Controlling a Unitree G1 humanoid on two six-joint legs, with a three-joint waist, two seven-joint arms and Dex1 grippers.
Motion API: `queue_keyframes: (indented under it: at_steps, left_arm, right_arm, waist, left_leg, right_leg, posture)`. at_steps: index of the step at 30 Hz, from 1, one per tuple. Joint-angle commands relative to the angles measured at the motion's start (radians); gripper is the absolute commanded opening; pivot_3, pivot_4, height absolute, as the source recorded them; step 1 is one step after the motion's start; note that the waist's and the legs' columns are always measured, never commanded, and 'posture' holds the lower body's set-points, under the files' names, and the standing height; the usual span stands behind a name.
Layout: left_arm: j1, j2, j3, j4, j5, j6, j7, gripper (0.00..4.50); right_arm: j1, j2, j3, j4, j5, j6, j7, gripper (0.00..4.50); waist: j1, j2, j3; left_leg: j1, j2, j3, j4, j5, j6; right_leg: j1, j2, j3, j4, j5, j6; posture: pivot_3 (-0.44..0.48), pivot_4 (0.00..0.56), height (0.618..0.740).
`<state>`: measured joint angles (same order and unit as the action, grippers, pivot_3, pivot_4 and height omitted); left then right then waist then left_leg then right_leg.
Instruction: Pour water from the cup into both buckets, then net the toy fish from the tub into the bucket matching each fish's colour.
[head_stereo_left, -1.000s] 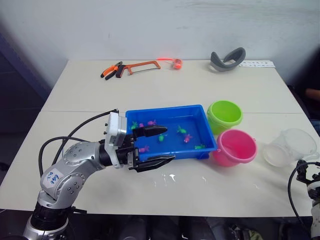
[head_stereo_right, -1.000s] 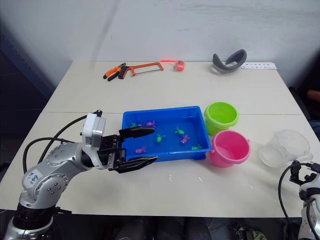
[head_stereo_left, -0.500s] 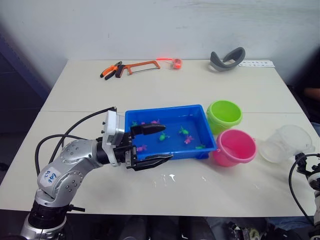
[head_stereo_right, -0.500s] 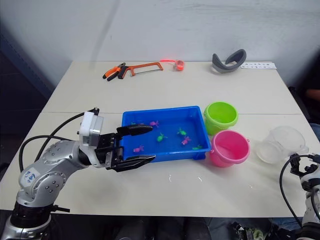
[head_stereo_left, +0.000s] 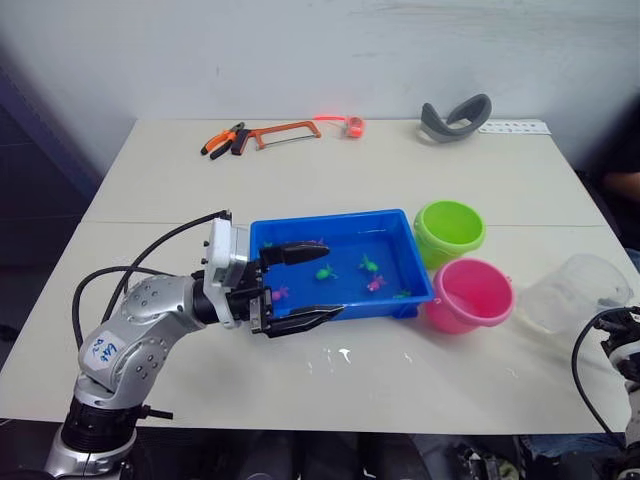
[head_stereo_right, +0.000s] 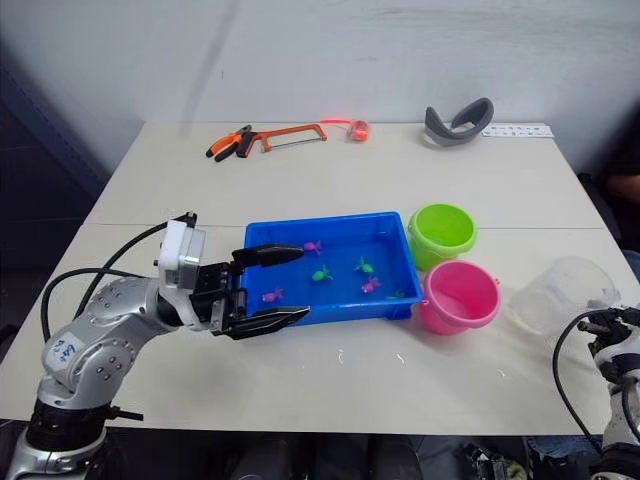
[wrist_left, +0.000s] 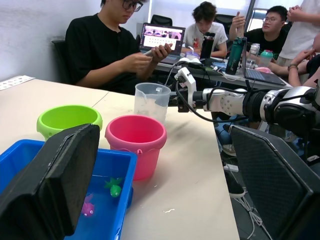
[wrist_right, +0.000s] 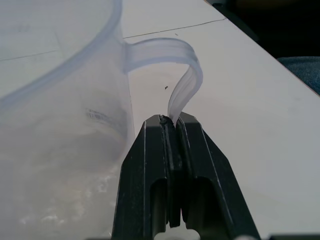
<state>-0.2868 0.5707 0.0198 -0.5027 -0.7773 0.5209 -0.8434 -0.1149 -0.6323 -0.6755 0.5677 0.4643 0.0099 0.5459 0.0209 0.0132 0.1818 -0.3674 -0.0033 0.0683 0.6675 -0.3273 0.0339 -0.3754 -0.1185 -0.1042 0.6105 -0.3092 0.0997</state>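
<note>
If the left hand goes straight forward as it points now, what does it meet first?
Probably nothing on the table: the open left hand is well above the tub and points about level, so it would pass over the tub and buckets. Depth is uncertain.

A pale cream table (head_stereo_left: 300, 390) made of two tops butted together, with a seam running across just behind the tub, carries everything. Near the middle lies the blue tub (head_stereo_left: 338, 222), holding water and small green and pink toy fish (head_stereo_left: 324, 272). Just beside its right end stand the lime green bucket (head_stereo_left: 449, 231) and, nearer the front, the pink bucket (head_stereo_left: 470, 294), close together. At the far edge lie orange-handled pliers (head_stereo_left: 222, 139), an orange hacksaw (head_stereo_left: 281, 133), an orange tape roll (head_stereo_left: 351, 125), a grey curved band (head_stereo_left: 455, 118) and a white paper strip (head_stereo_left: 514, 127). Small water drops (head_stereo_left: 335, 355) dot the surface in front of the tub.
</note>
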Motion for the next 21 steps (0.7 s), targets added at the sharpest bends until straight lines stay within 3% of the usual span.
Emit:
queue_keyframes:
  at_steps: [1, 9, 13, 21]
  left_arm:
    - [0.018, 0.009, 0.018, -0.021, 0.004, -0.022, -0.016, 4.50]
    - [0.023, 0.010, 0.011, 0.060, 0.027, -0.048, -0.079, 4.50]
    - [-0.001, 0.008, -0.010, 0.103, 0.050, -0.036, -0.085, 4.50]
    - [-0.067, -0.032, -0.058, 0.151, 0.075, -0.024, -0.092, 4.50]
  right_arm:
    - [0.032, -0.023, -0.047, -0.161, 0.049, 0.026, -0.014, 0.07]
    - [0.101, -0.129, -0.036, -0.503, -0.015, 0.143, -0.088, 0.07]
    - [0.139, -0.209, -0.006, -0.584, -0.117, 0.101, -0.055, 0.07]
    - [0.175, -0.244, 0.028, -0.695, -0.279, 0.027, -0.058, 0.07]
  waist:
    - [0.000, 0.000, 0.000]
    - [0.002, 0.003, 0.001]
    - [0.005, 0.002, 0.002]
    - [0.004, 0.002, 0.002]
  left_leg:
    - [0.000, 0.000, 0.000, 0.000, 0.000, 0.000]
    - [0.000, 0.000, 0.000, 0.000, 0.000, -0.001]
    - [-0.001, 0.000, -0.001, -0.001, 0.000, -0.001]
    - [-0.002, 0.000, -0.001, -0.001, 0.000, -0.001]
  right_leg:
    - [0.000, 0.000, 0.000, 0.000, 0.000, 0.000]
    - [0.000, 0.000, 0.000, 0.000, 0.000, 0.000]
    - [-0.001, 0.000, 0.000, -0.001, 0.000, 0.000]
    - [-0.001, 0.001, -0.001, 0.000, 0.000, 0.001]
  posture:
    - [0.000, 0.150, 0.740]
    - [0.000, 0.150, 0.740]
    - [0.000, 0.150, 0.740]
    - [0.000, 0.150, 0.740]
